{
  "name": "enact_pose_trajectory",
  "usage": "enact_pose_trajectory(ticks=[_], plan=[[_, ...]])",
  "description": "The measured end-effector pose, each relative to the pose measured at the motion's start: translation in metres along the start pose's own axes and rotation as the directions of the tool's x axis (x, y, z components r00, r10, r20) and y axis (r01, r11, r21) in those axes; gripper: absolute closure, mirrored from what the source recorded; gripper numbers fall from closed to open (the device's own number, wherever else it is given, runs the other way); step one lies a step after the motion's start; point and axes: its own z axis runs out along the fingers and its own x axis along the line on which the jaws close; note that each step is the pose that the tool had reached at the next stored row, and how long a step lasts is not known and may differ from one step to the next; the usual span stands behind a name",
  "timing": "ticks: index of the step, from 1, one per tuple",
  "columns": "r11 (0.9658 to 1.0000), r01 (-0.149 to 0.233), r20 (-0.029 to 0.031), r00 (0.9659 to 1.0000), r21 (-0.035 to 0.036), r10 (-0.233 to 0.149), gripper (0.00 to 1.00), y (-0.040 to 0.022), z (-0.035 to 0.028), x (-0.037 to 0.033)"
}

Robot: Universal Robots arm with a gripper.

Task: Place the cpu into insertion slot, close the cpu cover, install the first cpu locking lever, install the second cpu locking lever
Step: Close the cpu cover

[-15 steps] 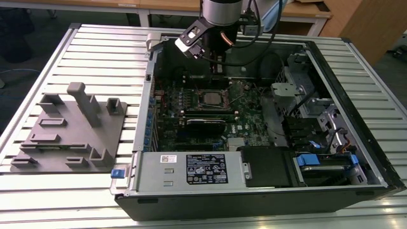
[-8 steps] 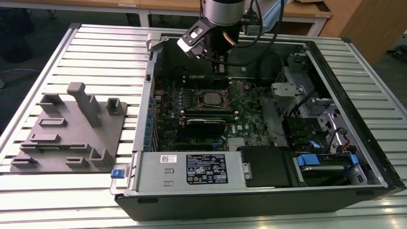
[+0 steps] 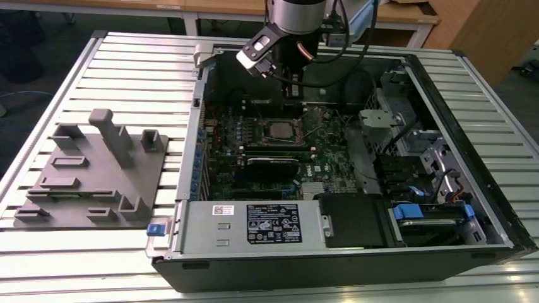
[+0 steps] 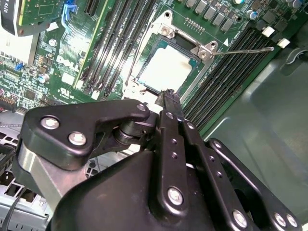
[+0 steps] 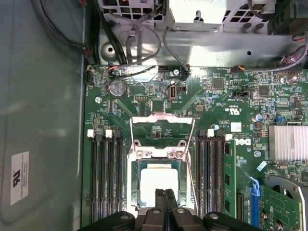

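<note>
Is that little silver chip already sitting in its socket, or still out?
In. In both wrist views the cpu lies flat inside the insertion slot, whose silver rim frames it.

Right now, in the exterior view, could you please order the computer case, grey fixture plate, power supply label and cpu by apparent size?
Largest to smallest:
1. computer case
2. grey fixture plate
3. power supply label
4. cpu
The label seems nearer the camera, which may flatter it.
</note>
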Motion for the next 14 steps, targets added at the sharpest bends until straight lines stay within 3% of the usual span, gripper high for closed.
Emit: enact_pose_trajectory(ticks=[14], plan=[[1.0, 0.0, 0.0001, 1.0, 0.0001, 0.0, 0.9, 0.0014, -0.0001, 0.0]])
